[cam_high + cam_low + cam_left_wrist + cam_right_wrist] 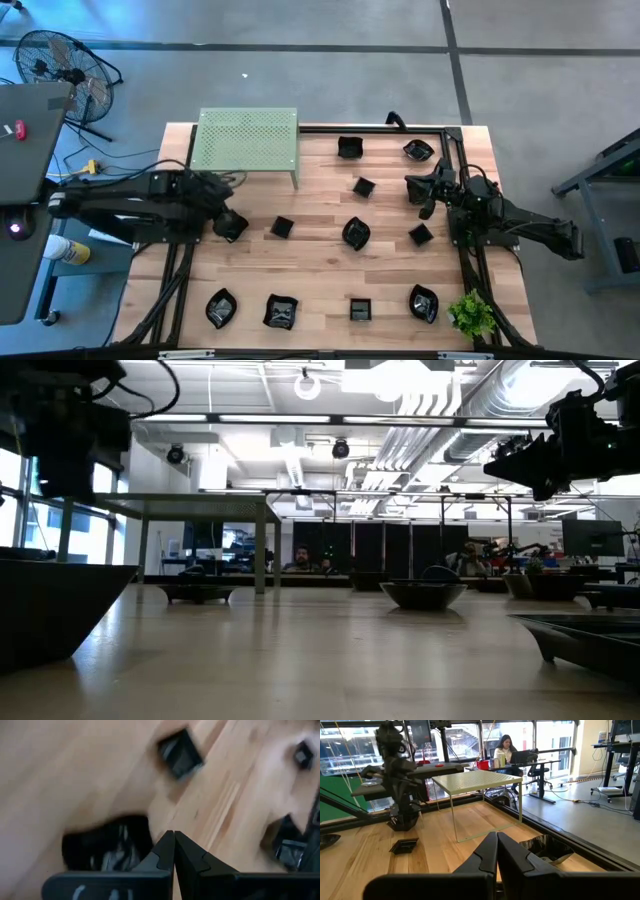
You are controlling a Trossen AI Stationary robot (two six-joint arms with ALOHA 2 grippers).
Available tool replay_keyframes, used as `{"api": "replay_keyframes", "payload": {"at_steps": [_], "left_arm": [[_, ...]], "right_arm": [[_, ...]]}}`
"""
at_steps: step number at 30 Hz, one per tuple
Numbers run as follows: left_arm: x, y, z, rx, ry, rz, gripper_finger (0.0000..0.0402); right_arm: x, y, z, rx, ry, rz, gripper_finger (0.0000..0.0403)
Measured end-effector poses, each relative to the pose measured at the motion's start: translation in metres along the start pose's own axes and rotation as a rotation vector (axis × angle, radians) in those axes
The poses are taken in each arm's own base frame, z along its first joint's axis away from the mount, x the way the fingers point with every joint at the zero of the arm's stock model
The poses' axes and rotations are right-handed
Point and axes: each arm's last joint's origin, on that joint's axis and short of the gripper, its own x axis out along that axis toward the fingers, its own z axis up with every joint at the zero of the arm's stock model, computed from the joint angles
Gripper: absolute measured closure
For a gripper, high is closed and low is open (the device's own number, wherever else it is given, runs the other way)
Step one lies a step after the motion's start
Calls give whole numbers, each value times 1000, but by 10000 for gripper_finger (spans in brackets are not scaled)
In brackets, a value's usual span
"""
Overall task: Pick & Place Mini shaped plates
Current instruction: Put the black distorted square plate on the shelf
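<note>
Several tiny glossy black dishes lie spread on the wooden table [320, 265], among them a square one [282, 227] and a leaf-shaped one [356, 232]. My left gripper [230, 224] is low over the table's left side, shut [173, 839], with a blurred black dish [102, 851] right beside its fingers and the square dish [180, 754] farther off. My right gripper [426, 196] hangs raised over the right side, shut [496, 840] and empty, above a dish [547, 848]. My left gripper's shut fingers [162, 852] point down at the table, and the black dish's edge [142, 845] shows right beside them. Nothing sits between the fingers. Whether they touch the dish I cannot tell.
A pale green perforated rack [248, 140] stands on thin legs at the far left of the table. A small green plant [472, 315] sits at the near right corner. Black frame rails [462, 250] run along the table's sides. People sit at desks in the room beyond.
</note>
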Motion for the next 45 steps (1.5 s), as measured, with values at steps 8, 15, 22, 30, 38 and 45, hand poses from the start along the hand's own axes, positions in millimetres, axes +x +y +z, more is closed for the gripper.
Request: {"api": "replay_keyframes", "payload": {"at_steps": [8, 15, 22, 30, 38, 45], "left_arm": [[10, 3, -4, -292, 17, 226, 344], [32, 4, 2, -316, 67, 401, 272], [52, 8, 3, -287, 140, 578, 259], [59, 9, 2, -257, 194, 625, 259], [60, 8, 2, -250, 218, 591, 312], [61, 7, 1, -254, 244, 540, 393]], "right_arm": [[0, 0, 0, 0, 0, 0, 398], [0, 0, 0, 0, 0, 0, 398], [0, 0, 0, 0, 0, 0, 398], [0, 0, 0, 0, -2, 0, 398], [0, 0, 0, 0, -5, 0, 398], [0, 0, 0, 0, -5, 0, 398]]}}
